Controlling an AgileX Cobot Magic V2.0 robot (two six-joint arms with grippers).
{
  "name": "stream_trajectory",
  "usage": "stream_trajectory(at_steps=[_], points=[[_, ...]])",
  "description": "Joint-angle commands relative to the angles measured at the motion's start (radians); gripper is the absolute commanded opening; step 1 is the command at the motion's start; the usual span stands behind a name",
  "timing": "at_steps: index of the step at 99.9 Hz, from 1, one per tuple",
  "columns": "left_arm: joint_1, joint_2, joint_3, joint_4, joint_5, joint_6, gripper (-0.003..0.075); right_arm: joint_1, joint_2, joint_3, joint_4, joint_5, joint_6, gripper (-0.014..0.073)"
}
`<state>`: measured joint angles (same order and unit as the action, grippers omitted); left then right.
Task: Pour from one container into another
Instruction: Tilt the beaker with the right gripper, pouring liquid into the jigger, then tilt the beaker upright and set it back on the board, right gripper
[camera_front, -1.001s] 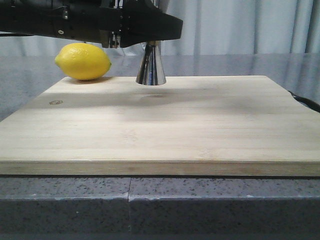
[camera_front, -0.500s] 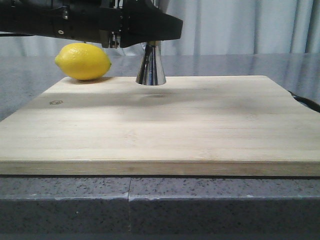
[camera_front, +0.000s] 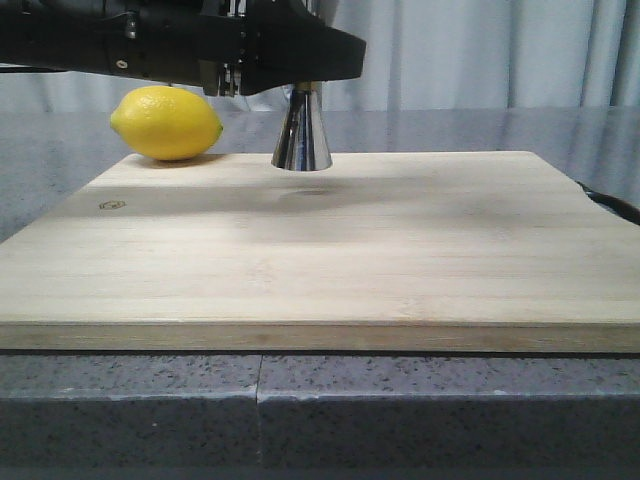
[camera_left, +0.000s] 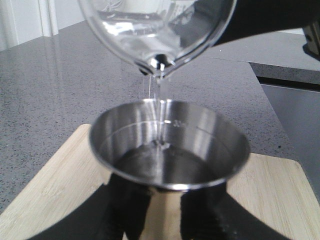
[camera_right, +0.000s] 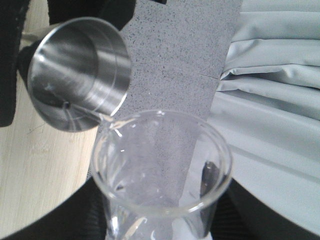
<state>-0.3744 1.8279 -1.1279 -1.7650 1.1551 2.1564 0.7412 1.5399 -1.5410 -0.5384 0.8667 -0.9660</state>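
Note:
The steel jigger (camera_left: 170, 145) is held upright above the wooden board, and my left gripper (camera_left: 167, 212) is shut on its waist, with black fingers (camera_left: 125, 210) on both sides. Above its mouth the clear glass beaker (camera_left: 160, 30) is tipped, and a thin stream of water (camera_left: 161, 115) falls from its lip into the cup. My right gripper (camera_right: 160, 222) is shut on the beaker (camera_right: 160, 170), with the jigger (camera_right: 80, 70) just beyond its lip. In the front view only the jigger's lower cone (camera_front: 302, 135) shows under the black left arm (camera_front: 250, 50). The beaker is hidden there.
A yellow lemon (camera_front: 167, 122) lies at the far left corner of the wooden cutting board (camera_front: 320, 250), close to the jigger. The board rests on a grey speckled counter (camera_front: 130, 410). A dark cable (camera_front: 612, 205) lies off the board's right edge. Curtains hang behind.

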Motion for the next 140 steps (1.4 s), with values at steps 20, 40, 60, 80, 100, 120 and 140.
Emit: stream_trajectory(at_steps=[20,40,60,80,100,120,140], points=[[-0.007,-0.059,-0.031,-0.085,0.101,-0.008,0.0238,0.002,-0.039,-0.035,-0.043,-0.062,-0.037,0.027],[-0.007,-0.059,-0.031,-0.085,0.101,-0.008,0.0238,0.002,-0.039,-0.035,-0.047,-0.107,-0.037,0.027],[-0.007,-0.059,-0.031,-0.085,0.101,-0.008,0.0238,0.002,-0.039,-0.035,-0.054,-0.111,-0.037,0.0269],[-0.007,-0.059,-0.031,-0.085,0.101,-0.008,0.0238,0.002,-0.039,-0.035,-0.066,-0.111,-0.037,0.027],[-0.007,-0.059,-0.031,-0.085,0.101,-0.008,0.0238,0.002,-0.039,-0.035,-0.066,-0.111,-0.037,0.0269],[-0.007,-0.059,-0.031,-0.085,0.101,-0.008,0.0238,0.002,-0.039,-0.035,-0.022,-0.097,-0.016,0.0269],[-0.007,-0.059,-0.031,-0.085,0.101,-0.008,0.0238,0.002,-0.039,-0.035,-0.013,-0.085,0.183,0.0269]])
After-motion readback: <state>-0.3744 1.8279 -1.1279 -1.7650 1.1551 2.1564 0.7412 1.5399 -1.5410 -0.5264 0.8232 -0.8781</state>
